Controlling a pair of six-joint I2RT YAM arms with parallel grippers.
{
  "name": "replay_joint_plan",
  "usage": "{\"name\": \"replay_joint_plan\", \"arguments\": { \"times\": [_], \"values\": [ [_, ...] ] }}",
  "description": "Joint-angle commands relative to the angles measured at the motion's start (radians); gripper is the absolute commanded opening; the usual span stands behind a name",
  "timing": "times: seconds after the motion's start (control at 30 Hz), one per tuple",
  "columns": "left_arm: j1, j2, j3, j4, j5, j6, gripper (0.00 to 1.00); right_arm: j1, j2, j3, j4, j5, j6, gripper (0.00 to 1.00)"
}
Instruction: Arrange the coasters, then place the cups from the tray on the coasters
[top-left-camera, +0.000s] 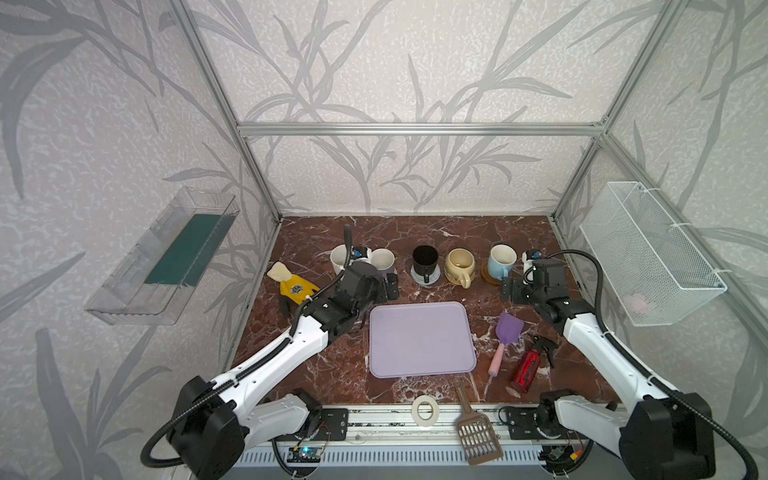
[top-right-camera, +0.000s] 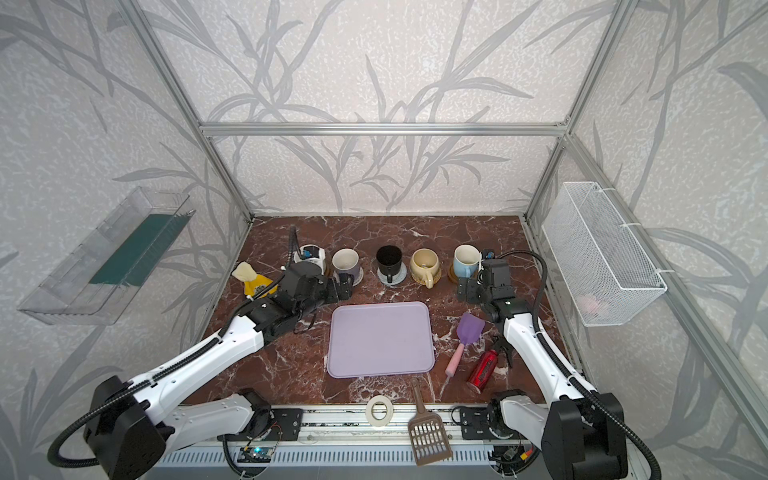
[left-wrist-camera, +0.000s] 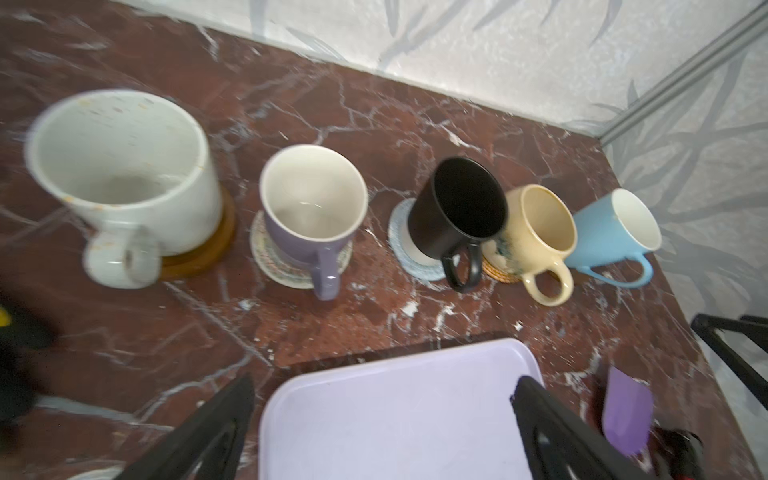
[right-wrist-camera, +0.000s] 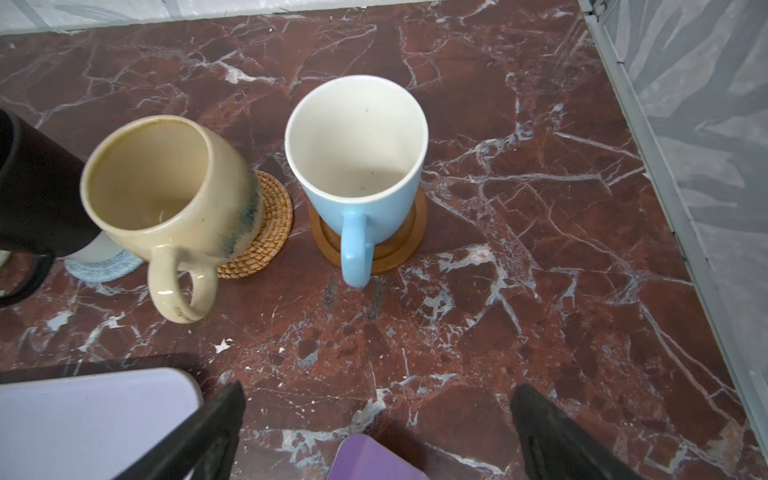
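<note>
Marble tabletop (top-left-camera: 332, 374) carries all five mugs (left-wrist-camera: 311, 195) on coasters (right-wrist-camera: 266, 232), lavender tray (top-left-camera: 419, 345) bare; left fingers (left-wrist-camera: 552, 432) and right fingers (right-wrist-camera: 552, 436) gape empty. Placing looks done to me; next, retreat gently.

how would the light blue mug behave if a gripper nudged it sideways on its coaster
The light blue mug narrows from a wide rim to a small base, so it probably tips more easily than a straight mug. Its glossy glaze suggests a rigid, slippery, breakable body. It stands on a smooth wooden coaster, so a low push might slide both together.
</note>
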Motion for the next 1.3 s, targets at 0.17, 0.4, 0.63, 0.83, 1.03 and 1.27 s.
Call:
{"name": "replay_joint_plan", "arguments": {
  "times": [0.17, 0.4, 0.63, 0.83, 1.03, 1.27],
  "values": [
    [0.128, -0.100, -0.097, -0.041, -0.208, 0.242, 0.99, -0.001, -0.129, -0.253, 0.392, 0.033, -0.107, 0.84],
    [0.283, -0.100, -0.173, 0.082, -0.226, 0.332, 0.99, -0.005, -0.113, -0.304, 0.512, 0.112, -0.146, 0.88],
    [0.323, -0.069, -0.356, 0.420, -0.273, 0.437, 0.99, -0.004, -0.044, -0.321, 0.589, 0.112, -0.186, 0.89],
    [0.378, -0.023, -0.435, 0.622, -0.214, 0.535, 0.99, -0.005, 0.045, -0.345, 0.717, 0.092, -0.206, 0.89],
    [0.429, 0.147, -0.483, 0.866, -0.155, 0.581, 0.99, -0.007, 0.111, -0.385, 0.878, 0.076, -0.207, 0.90],
    [0.537, 0.234, -0.496, 1.044, 0.002, 0.527, 0.99, -0.012, 0.179, -0.405, 1.044, 0.065, -0.208, 0.92]
  ]
}}
